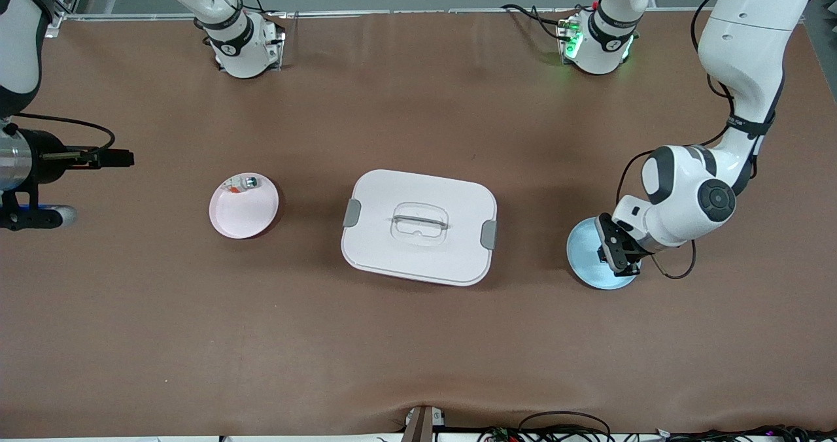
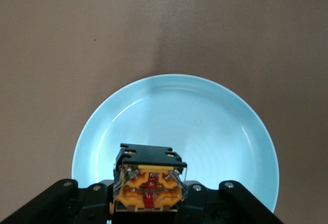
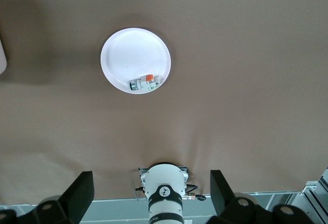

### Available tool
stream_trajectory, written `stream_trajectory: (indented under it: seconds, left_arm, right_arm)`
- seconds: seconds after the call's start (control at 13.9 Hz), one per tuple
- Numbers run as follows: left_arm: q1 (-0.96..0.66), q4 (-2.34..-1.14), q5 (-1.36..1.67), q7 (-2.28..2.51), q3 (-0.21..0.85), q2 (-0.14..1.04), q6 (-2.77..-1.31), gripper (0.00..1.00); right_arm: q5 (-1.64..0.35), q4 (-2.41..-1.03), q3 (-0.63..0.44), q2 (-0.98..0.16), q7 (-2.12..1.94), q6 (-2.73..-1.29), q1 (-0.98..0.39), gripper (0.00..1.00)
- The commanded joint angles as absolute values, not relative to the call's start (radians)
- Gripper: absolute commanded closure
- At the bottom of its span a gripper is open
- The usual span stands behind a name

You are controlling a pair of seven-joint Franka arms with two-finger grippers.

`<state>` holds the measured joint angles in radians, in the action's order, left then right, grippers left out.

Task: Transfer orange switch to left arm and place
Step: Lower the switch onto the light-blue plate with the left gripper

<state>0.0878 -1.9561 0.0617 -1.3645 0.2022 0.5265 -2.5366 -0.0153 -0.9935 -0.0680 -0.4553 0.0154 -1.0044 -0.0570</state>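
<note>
At the left edge of the front view we see the right gripper [image 1: 121,159] held high over the bare brown table [image 1: 418,350], its arm waiting; in the right wrist view its fingers [image 3: 77,196] stand wide apart with nothing between them. Moving rightward, in the left-centre of the frame, a pink plate [image 1: 244,205] holds a small teal-and-silver piece [image 1: 243,184] with an orange-red bit, lying at the plate's upper rim. In the middle of the frame sits the box [image 1: 419,227], lid on, with grey latches at its two short ends. At the right of the frame lies a blue plate [image 1: 585,252], and over it hangs the left gripper [image 1: 621,259]. The left wrist view shows its jaws drawn in around the orange switch [image 2: 148,183], the switch seated between the fingers [image 2: 197,196] and held just above the plate's bowl.
</note>
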Motion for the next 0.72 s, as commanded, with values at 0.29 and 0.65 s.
stream_trajectory:
  seconds: [0.29, 0.65]
  left_arm:
    - [0.074, -1.982, -0.029, -1.373, 0.201, 0.511, -2.554, 0.81]
    - [0.064, -1.983, -0.041, -1.373, 0.201, 0.512, -2.554, 0.74]
  right_arm:
    - [0.020, -1.002, -0.052, -0.440, 0.021, -1.031, -0.023, 0.00]
    - [0.078, -1.002, -0.048, -0.397, 0.028, -1.025, -0.026, 0.00]
